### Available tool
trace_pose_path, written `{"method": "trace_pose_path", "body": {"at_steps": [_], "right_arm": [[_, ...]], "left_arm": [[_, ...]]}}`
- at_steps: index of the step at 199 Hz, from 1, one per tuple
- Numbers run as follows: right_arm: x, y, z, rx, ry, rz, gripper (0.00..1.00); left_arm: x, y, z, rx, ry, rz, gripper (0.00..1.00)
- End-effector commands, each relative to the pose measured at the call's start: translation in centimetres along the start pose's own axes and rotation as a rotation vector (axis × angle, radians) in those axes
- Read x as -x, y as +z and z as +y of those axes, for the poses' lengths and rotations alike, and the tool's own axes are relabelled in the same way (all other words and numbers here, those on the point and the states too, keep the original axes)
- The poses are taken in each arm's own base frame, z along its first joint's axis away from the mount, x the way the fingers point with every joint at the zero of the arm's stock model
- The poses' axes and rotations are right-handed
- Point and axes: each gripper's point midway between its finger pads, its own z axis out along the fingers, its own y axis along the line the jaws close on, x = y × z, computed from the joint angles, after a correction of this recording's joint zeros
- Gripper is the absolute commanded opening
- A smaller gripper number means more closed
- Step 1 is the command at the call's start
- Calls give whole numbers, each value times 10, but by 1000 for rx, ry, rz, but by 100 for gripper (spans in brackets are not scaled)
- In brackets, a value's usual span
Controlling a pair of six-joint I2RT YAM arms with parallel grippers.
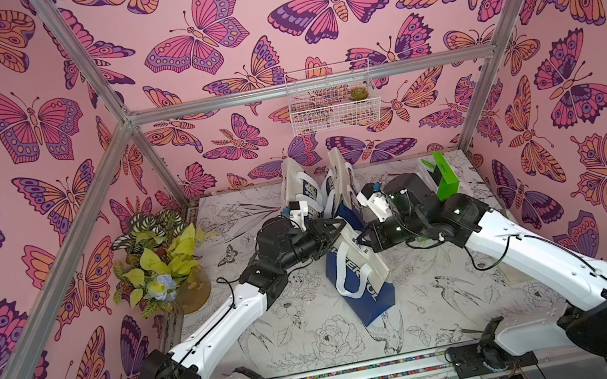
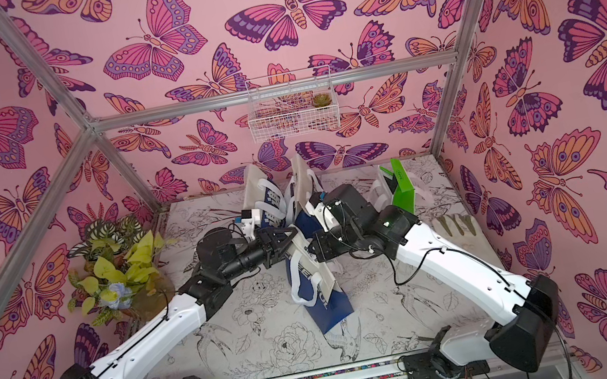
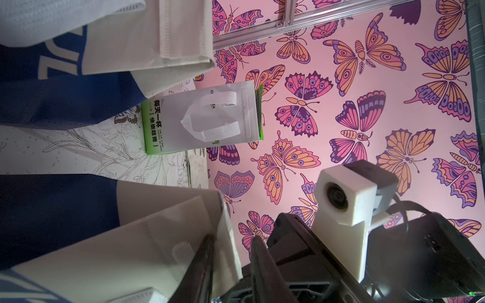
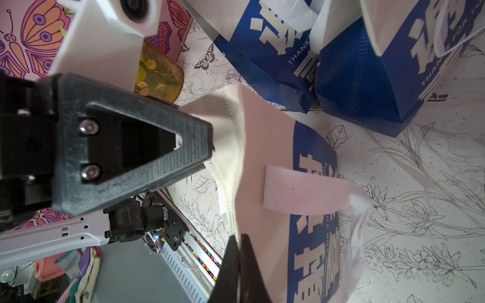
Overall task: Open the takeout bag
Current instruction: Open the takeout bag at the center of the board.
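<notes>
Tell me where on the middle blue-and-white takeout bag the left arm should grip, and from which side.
Probably the white stitched rim of the takeout bag, on the panel facing the left gripper, coming from that side. The mouth sits raised between the arms, and the right gripper is shut on the opposite panel, so pulling apart would open it.

Arms (image 1: 216, 328): wearing white shells, black joints.
Cables (image 1: 231, 296): running black along links.
Fingers (image 4: 157, 181): showing black ribbed plastic, silver screws (image 4: 89, 126).
</notes>
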Motion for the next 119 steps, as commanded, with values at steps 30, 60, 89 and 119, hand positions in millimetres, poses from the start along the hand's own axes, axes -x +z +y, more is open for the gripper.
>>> {"method": "trace_pose_path", "body": {"at_steps": [30,60,89,119], "right_arm": [[3,-14,9,15,-6,-10,0],[9,-24,0,-63,-28,-30,0],[22,-36,-13,-186,-57,-53,0],[19,-32,-13,-243,-106,-66,0]], "left_arm": [[-2,15,-5,-35,28,41,11],[0,8,0,47,42,24,0],[0,-18,-6,146,74,-29,0],[-16,-36,-2,241,103,-46,0]]}}
